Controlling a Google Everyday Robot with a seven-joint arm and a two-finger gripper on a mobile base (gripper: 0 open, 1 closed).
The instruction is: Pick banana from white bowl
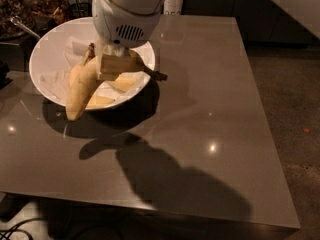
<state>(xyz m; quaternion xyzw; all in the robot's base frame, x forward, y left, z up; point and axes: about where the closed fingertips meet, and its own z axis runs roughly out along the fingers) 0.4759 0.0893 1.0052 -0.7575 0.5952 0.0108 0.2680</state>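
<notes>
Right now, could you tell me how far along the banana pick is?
Done: the gripper is shut on the banana. In hand: it looks lifted, both ends overhanging the rim of the white bowl. Left: carrying it clear; other bananas lie inside.

— What carries it all?
— A glossy brown table (220,89), lights glinting on its top.
— What rests on it?
— The white bowl (40,54). The gripper (116,66) hangs over the bowl's right half, and a dark shadow lies in front of the bowl.
</notes>
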